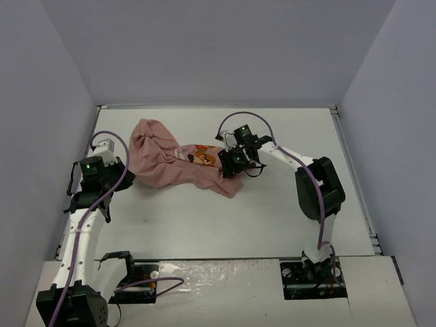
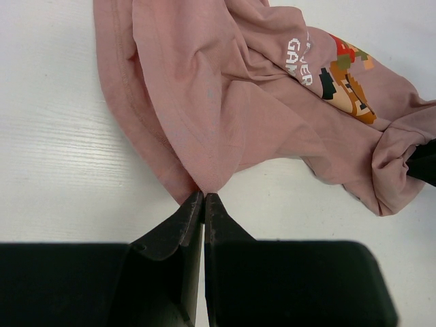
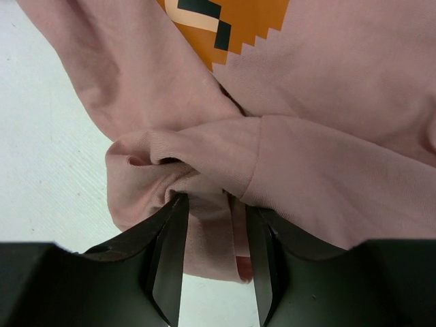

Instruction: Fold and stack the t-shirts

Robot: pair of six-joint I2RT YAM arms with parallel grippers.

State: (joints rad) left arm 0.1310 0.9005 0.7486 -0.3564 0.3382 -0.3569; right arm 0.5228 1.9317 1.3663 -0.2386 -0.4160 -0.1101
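The left gripper (image 2: 204,196) is shut tight, pinching the t-shirt (image 1: 167,167) edge at the shirt's 8 o'clock. The right gripper (image 3: 216,203) is narrow and still open around bunched cloth at 3 o'clock. The pink shirt lies crumpled on the table (image 1: 238,218).

White printed lettering (image 2: 300,58) on the pink t-shirt (image 2: 204,102), beside its pixel graphic (image 2: 349,80): fragments "GAM" and "VER" legible, remainder lost in folds. No other markings readable.

Beyond the right hand (image 3: 216,204), the t-shirt (image 3: 327,157) and its orange graphic (image 3: 235,24) run off the top edge; the fingers (image 3: 170,238) are still open around the bunched cloth.
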